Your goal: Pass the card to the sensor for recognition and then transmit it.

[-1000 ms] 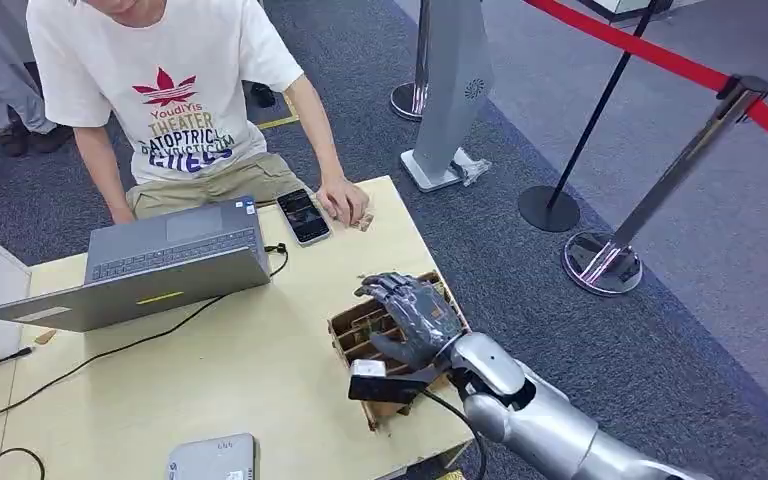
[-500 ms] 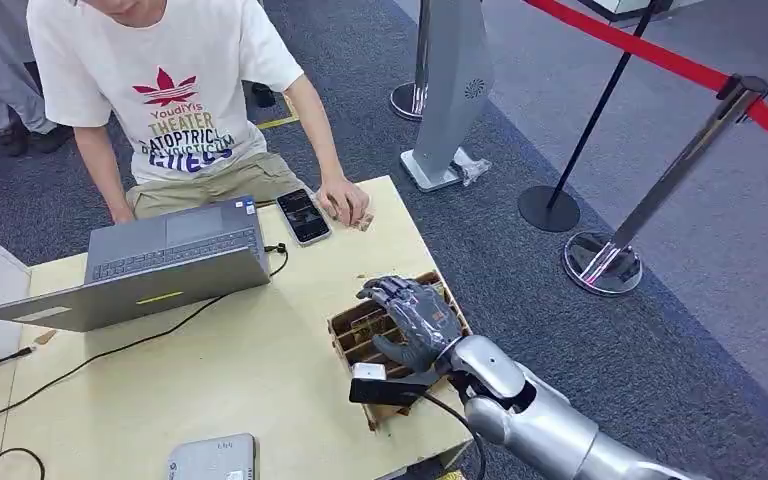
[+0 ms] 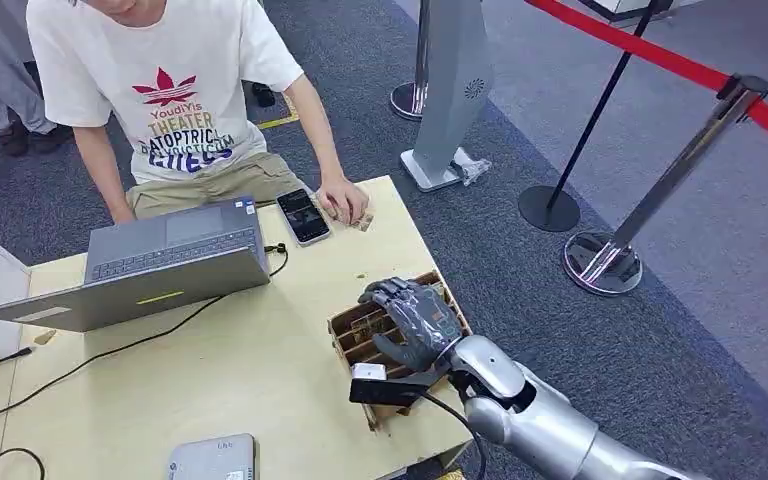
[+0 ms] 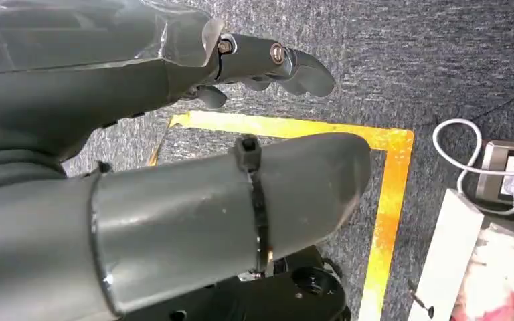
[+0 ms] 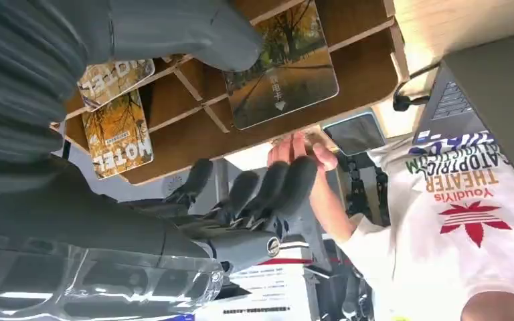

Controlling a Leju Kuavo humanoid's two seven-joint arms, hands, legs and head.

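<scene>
From the head view the right hand hovers over the brown slotted card box at the table's right edge, fingers spread and bent downward, nothing visibly in them. The right wrist view gives what the head view cannot: inside the box's compartments lie cards, one autumn-tree card in its own slot and two HOTEL cards in neighbouring slots. The thick thumb sits over the divider beside the tree card, the darker fingers hang apart beyond the box's far wall, and the hand grasps nothing. Whether the thumb touches the card, I cannot tell.

The left wrist view looks down at grey carpet with a yellow tape corner, a white cable and a power strip at about three o'clock. The left hand hangs there, its fingers nearly straight with nothing in them.

Back in the head view, a small white device is cut off by the bottom edge at seven o'clock from the box; what it is, I cannot tell. A black block at the robot's wrist covers the box's near corner. At ten o'clock from the box stands an open laptop, at twelve o'clock a phone, and a seated person's hand rests just beside the phone. Beyond the table stand stanchions with a red rope.
</scene>
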